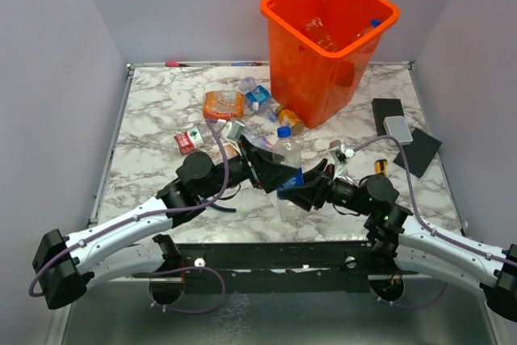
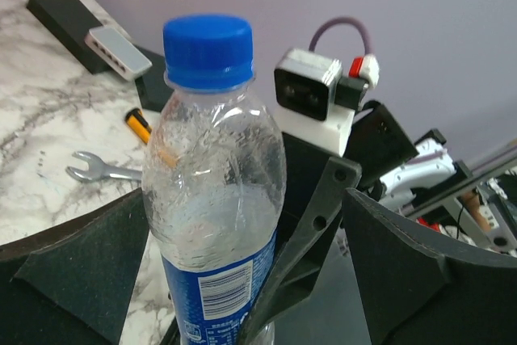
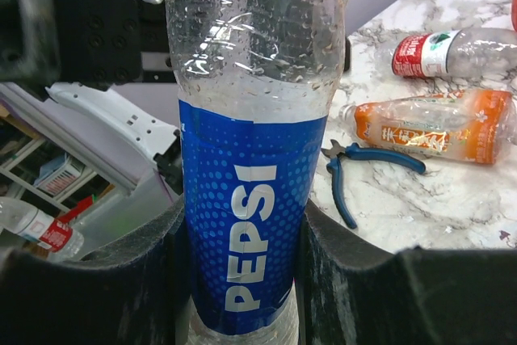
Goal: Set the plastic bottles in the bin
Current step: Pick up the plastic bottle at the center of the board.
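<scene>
Bottle [image 3: 246,191] gripped by right hand [image 3: 241,280]; left hand [image 2: 242,280] open.

Left arm [image 1: 121,228]: jaws wide; right arm [image 1: 444,241]: clamped.

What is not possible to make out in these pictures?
1. Pepsi bottle base: right wrist view, cut by the bottom edge.
2. Bottles inside the orange bin: top view, number unclear, walls hide them.
3. Wrench handle: left wrist view, behind the Pepsi bottle.

PEPSI on btl [image 3: 246,224] label
</scene>
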### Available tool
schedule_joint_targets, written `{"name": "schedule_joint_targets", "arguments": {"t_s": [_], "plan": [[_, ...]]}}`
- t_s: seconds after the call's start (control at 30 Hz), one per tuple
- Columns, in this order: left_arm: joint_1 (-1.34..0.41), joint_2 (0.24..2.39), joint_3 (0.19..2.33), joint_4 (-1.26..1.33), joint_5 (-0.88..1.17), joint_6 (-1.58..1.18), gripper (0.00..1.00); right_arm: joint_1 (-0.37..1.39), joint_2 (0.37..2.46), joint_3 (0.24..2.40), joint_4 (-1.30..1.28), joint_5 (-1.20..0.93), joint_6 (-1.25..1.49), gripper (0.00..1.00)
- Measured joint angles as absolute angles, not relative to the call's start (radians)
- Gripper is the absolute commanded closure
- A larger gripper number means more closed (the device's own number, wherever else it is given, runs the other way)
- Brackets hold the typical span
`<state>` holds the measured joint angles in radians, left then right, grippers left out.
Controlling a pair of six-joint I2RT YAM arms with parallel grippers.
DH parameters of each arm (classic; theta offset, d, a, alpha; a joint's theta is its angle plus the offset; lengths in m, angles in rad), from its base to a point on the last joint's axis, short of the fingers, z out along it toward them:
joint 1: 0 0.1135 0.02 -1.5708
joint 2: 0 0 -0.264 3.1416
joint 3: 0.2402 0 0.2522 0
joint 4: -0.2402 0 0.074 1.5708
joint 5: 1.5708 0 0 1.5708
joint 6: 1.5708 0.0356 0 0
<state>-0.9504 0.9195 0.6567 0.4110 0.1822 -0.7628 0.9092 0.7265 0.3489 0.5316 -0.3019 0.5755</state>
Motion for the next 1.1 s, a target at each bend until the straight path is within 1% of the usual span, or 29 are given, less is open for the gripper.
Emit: {"name": "schedule_joint_targets", "arguments": {"t_s": [0.13,0.27,0.3,0.37,0.43,0.5,0.53,0.6,0.67,0.7,0.77,0.87,0.9,0.93,1.03,1.1], "plan": [[-0.951,0.945,0.656,0.41,0.227,-0.758,0.15,0.909,0.73,0.346,0.573,-0.318,0.586,0.71],[-0.95,0.95,0.656,0.412,0.248,-0.756,0.33,0.909,0.732,0.346,0.595,-0.327,0.587,0.7],[-0.951,0.952,0.656,0.413,0.25,-0.756,0.35,0.909,0.734,0.346,0.6,-0.328,0.587,0.7],[-0.951,0.962,0.656,0.421,0.261,-0.759,0.34,0.909,0.739,0.346,0.607,-0.329,0.588,0.69],[-0.951,0.97,0.656,0.425,0.269,-0.763,0.27,0.909,0.747,0.346,0.612,-0.331,0.591,0.69],[-0.951,0.975,0.653,0.43,0.281,-0.77,0.25,0.91,0.755,0.346,0.612,-0.331,0.593,0.68],[-0.951,0.978,0.653,0.433,0.288,-0.774,0.28,0.91,0.759,0.346,0.612,-0.331,0.594,0.67],[-0.951,0.982,0.652,0.435,0.299,-0.781,0.42,0.91,0.767,0.346,0.613,-0.333,0.594,0.65],[-0.95,0.986,0.647,0.439,0.301,-0.784,0.56,0.91,0.772,0.347,0.62,-0.339,0.595,0.58],[-0.949,0.986,0.644,0.44,0.302,-0.786,0.6,0.91,0.773,0.348,0.623,-0.344,0.595,0.52],[-0.948,0.984,0.638,0.449,0.301,-0.785,0.64,0.91,0.776,0.353,0.62,-0.348,0.6,0.35],[-0.95,0.973,0.63,0.455,0.299,-0.782,0.71,0.911,0.781,0.373,0.585,-0.358,0.609,0.17],[-0.952,0.967,0.626,0.455,0.296,-0.782,0.73,0.911,0.781,0.381,0.57,-0.358,0.608,0.05],[-0.952,0.96,0.622,0.455,0.291,-0.782,0.74,0.911,0.778,0.391,0.551,-0.36,0.611,0.01],[-0.952,0.916,0.596,0.454,0.246,-0.782,0.75,0.911,0.759,0.422,0.487,-0.361,0.62,0.0],[-0.952,0.88,0.58,0.451,0.196,-0.78,0.73,0.911,0.73,0.447,0.429,-0.361,0.622,0.0]]}}
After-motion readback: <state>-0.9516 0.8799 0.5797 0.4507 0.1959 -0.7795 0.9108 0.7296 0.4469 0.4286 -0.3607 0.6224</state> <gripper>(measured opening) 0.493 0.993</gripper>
